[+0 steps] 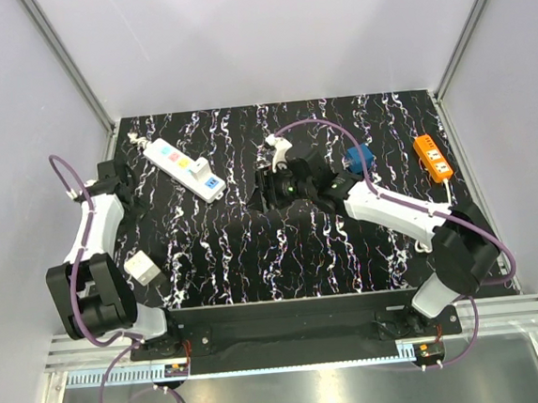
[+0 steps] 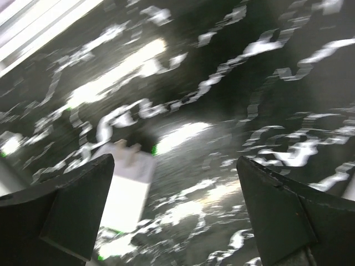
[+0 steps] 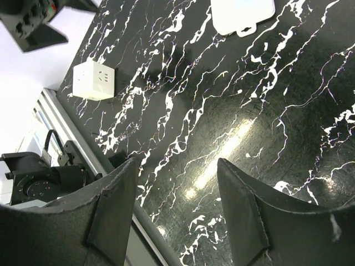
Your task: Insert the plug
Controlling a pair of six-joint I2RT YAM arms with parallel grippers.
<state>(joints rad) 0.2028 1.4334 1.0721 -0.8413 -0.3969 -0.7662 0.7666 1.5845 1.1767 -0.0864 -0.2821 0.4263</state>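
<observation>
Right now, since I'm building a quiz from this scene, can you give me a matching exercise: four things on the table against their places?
Things:
1. white power strip
2. orange power strip
3. white cube socket
4. blue object

Places:
A. near left, beside the left arm
B. far right edge
C. far left
D. just beyond the right arm

Pairs: 1-C, 2-B, 3-A, 4-D

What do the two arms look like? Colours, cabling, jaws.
Both look alike. The left arm and right arm have white link shells, bulky black joint housings and black bases. A purple cable loops loosely along each arm. The jaws are plain matte black wedges, with no markings visible.
</observation>
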